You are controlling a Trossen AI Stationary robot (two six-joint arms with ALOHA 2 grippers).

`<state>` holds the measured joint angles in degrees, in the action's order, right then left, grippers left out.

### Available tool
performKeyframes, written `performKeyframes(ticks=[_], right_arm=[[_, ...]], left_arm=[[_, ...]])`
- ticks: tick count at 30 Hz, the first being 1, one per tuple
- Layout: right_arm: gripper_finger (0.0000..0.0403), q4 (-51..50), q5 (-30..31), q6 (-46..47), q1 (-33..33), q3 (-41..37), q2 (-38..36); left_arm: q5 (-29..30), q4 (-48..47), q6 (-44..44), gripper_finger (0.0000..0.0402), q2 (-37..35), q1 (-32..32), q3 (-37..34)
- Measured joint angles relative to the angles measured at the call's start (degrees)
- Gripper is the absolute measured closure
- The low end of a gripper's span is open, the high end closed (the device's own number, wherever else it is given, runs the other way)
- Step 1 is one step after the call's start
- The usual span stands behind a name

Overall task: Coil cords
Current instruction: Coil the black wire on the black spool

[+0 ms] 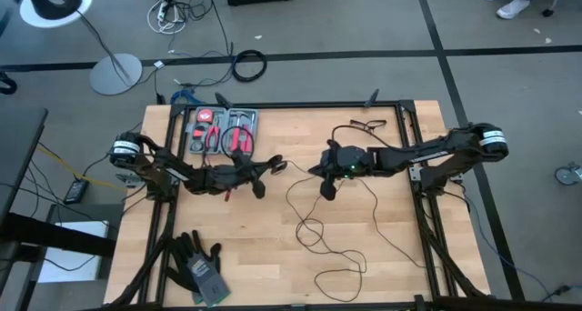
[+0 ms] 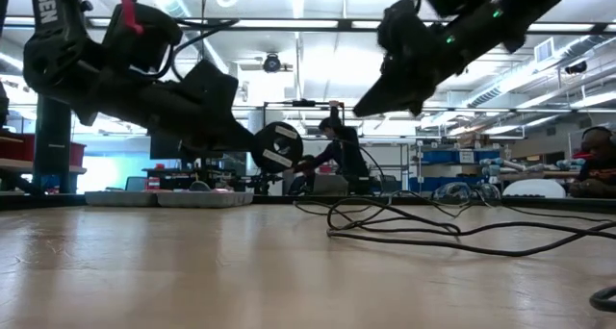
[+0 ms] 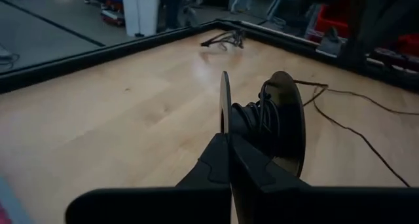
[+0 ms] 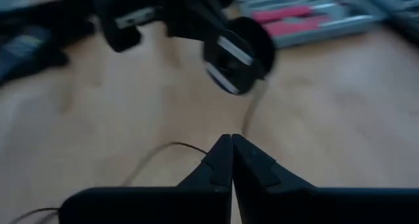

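Left end effector (image 3: 226,142): clamped shut on round black spool-like puck (image 3: 265,122) | right end effector (image 1: 327,189): closed, nothing seen held | thin black cord (image 1: 314,231): sprawled on worktop (image 1: 255,247) beneath right end effector, nearer arm.

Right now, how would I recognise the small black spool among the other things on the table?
Find the tool tray at the table's far edge. Just in front of it, the left gripper holds the spool: two thin round discs with black cord wound between them.
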<state>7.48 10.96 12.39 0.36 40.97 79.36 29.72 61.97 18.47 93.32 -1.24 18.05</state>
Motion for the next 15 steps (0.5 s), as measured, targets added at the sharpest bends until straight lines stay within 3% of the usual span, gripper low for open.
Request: performKeyframes(ticks=[4,7,15], right_arm=[[0.0400,-7.2,11.4,1.2,4.0,0.0,-2.7],[0.0398,-10.8,16.7,6.2,6.3,0.0,-1.7],[0.0398,-4.8,18.4,15.5,8.1,0.0,9.9]], left_arm=[[-1.6,2.9,0.2,0.0401,0.0,0.9,-0.6],[-1.8,4.4,1.2,0.0401,0.0,1.6,-0.6],[-2.0,6.5,1.3,0.0401,0.0,2.5,-0.6]])
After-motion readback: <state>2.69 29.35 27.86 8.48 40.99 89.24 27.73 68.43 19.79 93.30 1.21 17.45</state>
